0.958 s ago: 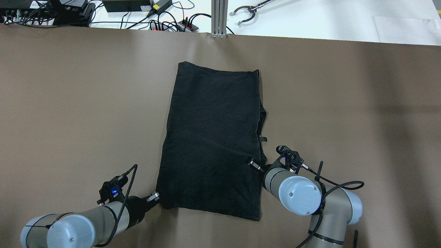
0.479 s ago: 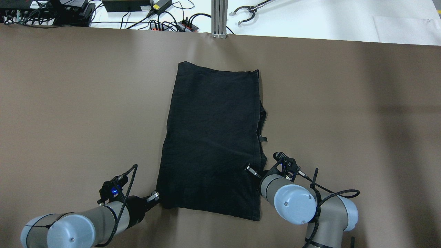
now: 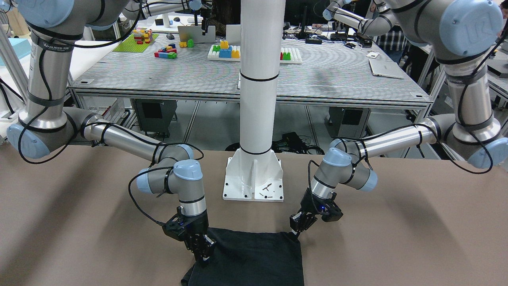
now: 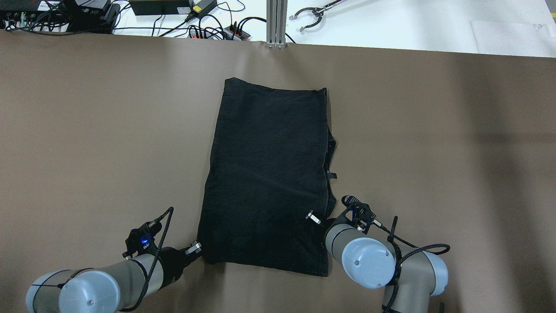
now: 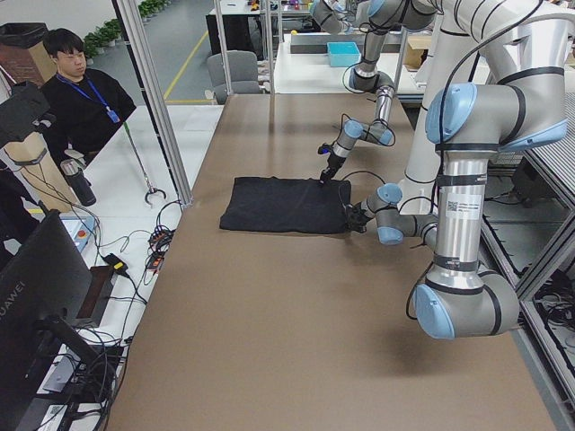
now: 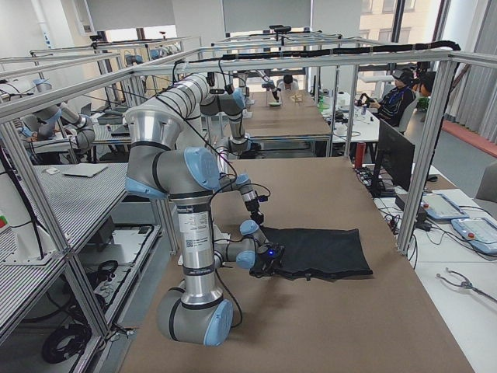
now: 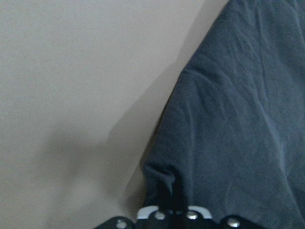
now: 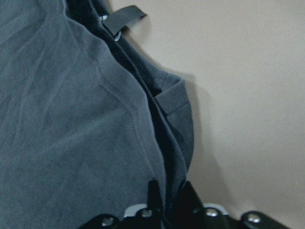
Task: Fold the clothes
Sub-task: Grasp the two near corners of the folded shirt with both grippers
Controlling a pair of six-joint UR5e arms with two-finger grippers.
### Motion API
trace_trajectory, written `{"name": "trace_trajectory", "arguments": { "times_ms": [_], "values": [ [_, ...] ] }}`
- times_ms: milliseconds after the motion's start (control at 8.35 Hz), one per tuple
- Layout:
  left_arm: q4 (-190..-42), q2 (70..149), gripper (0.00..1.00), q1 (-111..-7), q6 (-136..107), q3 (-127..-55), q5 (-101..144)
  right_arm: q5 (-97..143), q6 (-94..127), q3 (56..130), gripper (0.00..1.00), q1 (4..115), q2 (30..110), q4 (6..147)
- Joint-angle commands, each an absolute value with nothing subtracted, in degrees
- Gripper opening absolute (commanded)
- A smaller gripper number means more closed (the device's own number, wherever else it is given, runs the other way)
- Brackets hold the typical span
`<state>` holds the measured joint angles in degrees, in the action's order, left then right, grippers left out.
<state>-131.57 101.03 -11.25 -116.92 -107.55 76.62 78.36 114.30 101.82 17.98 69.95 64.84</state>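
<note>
- Two tools, both down at surface (image 4: 87, 130) level, at the near end of the black garment (image 4: 267, 174).
- left tool (image 4: 194, 249): jaws pinched together on the garment's near-left corner. The wrist view shows a small bunch of fabric gathered between the fingertips. The rest of the cloth spreads ahead of it and off to its right.
- right tool (image 4: 313, 217): jaws partly open, closing on the layered right edge a little up from the near-right corner. The wrist view shows the stacked hems running in between the fingers. The bulk of the cloth sits to its left and ahead.
- Garment lies flat as a long rectangle, running away from both tools toward the far edge of the surface, with light wrinkles only.
- hang loop (image 4: 332, 175) sticks out of the right edge, ahead of the right tool, resting on the bare surface.
- base plate (image 3: 254, 178) of the white pillar (image 3: 260, 79) sits behind both tools, between the arms, apart from the cloth.
</note>
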Motion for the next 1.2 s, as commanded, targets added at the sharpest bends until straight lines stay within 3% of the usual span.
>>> {"name": "trace_trajectory", "arguments": {
  "times_ms": [0, 719, 1078],
  "values": [
    [-131.6, 101.2, 0.00, -11.3, -116.9, -107.9, 76.6, 77.0, 113.9, 102.5, 0.00, 17.6, 70.2, 64.8],
    [-128.2, 103.1, 0.00, -11.7, -115.1, -111.8, 77.2, 77.7, 111.2, 105.0, 0.00, 17.9, 70.5, 64.9],
    [-128.1, 101.7, 0.00, -12.8, -113.6, -118.7, 85.7, 80.1, 108.5, 113.9, 0.00, 14.5, 76.0, 65.8]
  ]
}}
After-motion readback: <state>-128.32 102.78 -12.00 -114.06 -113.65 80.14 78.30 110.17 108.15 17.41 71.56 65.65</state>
